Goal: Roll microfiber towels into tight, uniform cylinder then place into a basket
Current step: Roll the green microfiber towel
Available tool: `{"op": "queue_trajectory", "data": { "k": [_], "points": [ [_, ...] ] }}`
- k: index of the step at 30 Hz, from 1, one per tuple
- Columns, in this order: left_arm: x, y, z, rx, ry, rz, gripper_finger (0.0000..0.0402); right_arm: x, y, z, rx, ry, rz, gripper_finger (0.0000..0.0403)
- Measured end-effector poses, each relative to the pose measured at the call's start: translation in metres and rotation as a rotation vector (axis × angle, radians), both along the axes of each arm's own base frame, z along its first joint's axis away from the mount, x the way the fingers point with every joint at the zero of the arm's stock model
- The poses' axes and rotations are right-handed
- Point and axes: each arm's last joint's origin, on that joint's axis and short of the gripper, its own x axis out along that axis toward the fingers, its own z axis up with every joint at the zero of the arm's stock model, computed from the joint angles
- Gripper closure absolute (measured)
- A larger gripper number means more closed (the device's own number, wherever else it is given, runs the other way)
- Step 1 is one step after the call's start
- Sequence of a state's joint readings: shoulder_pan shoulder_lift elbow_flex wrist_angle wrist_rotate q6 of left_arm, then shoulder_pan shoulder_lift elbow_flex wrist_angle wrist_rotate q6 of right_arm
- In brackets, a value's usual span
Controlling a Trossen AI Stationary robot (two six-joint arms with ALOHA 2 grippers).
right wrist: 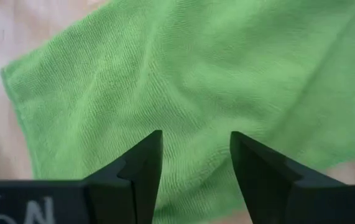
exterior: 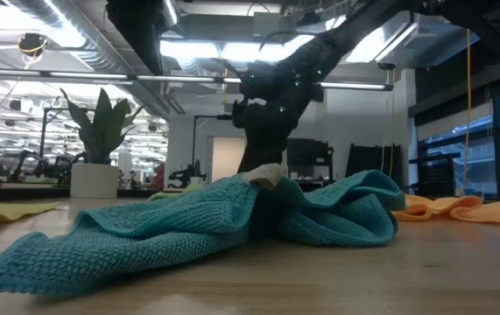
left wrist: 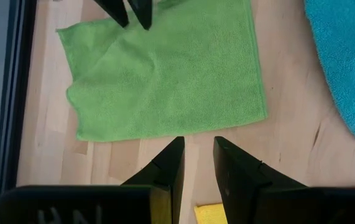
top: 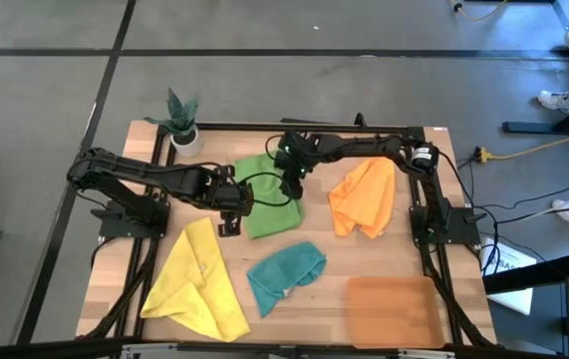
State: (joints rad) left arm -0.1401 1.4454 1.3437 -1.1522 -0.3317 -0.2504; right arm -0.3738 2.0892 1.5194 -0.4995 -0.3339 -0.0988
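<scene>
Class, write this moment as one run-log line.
left gripper open beside green towel | right gripper open above it | no towel rolled | basket empty

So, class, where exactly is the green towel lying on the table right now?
In the high view the green towel lies spread near the table's middle, between the two grippers, with the orange towel to its right and the teal towel just below it.

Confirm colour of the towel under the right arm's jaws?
Green towel, plain; right wrist view shows it best.
</scene>
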Motion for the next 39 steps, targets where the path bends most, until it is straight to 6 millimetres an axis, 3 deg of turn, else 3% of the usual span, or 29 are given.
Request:
{"op": "queue_trajectory", "data": {
  "k": [5,10,17,22,30,35,39],
  "points": [
    [-0.001,-0.001,0.0,-0.004,0.002,0.007,0.0324,0.0,-0.011,0.017,-0.031,0.006,0.028,0.0216],
    [-0.001,-0.005,0.0,-0.018,-0.007,0.029,0.0324,0.004,-0.016,0.021,-0.079,-0.057,0.055,0.0216],
    [-0.001,-0.011,-0.004,-0.017,-0.026,0.05,0.0324,0.003,0.003,0.018,-0.133,-0.001,0.245,0.0215],
    [-0.005,-0.013,-0.037,0.013,0.012,0.085,0.0324,-0.003,0.024,0.015,-0.082,0.107,0.31,0.0215],
    [-0.002,-0.017,-0.09,-0.075,-0.082,0.053,0.0324,-0.002,0.061,0.013,-0.049,0.187,0.401,0.0215],
    [-0.004,-0.024,-0.108,-0.127,-0.118,0.017,0.0324,-0.014,0.073,0.012,0.009,0.324,0.428,0.0215],
    [-0.006,-0.033,-0.11,-0.146,-0.129,0.019,0.0324,-0.024,0.075,0.011,0.066,0.426,0.398,0.0215]
  ]
}}
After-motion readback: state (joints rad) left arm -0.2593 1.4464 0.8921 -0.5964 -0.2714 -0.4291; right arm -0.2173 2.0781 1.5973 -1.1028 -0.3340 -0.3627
